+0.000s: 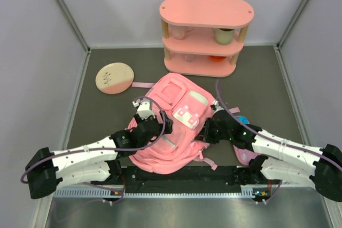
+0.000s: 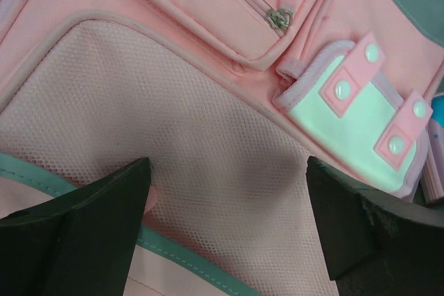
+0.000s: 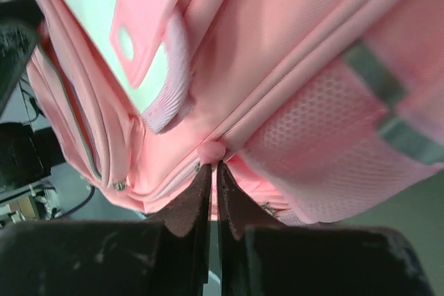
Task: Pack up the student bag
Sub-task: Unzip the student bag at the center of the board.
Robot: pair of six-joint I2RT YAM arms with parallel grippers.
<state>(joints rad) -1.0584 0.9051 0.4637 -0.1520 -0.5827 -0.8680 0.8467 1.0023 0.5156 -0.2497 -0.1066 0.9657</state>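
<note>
The student bag (image 1: pixel 171 126), a large pink backpack, lies in the middle of the table with its front up. My left gripper (image 1: pixel 143 111) is open over the bag's left side. In the left wrist view its jaws (image 2: pixel 229 220) stand wide apart over the pink mesh pocket (image 2: pixel 173 116), holding nothing, and the mint-and-white flap pocket (image 2: pixel 354 123) lies to the right. My right gripper (image 1: pixel 209 129) is at the bag's right edge. In the right wrist view it (image 3: pixel 214 171) is shut on a pink zipper pull (image 3: pixel 211 152) at the bag's zip seam.
A pink three-tier shelf (image 1: pixel 206 36) stands at the back, holding a cup (image 1: pixel 225 36) and other small items. A cream-and-pink round flat item (image 1: pixel 114 78) lies at the back left. A blue object (image 1: pixel 243 120) and a pink oval item (image 1: pixel 246 156) sit beside my right arm.
</note>
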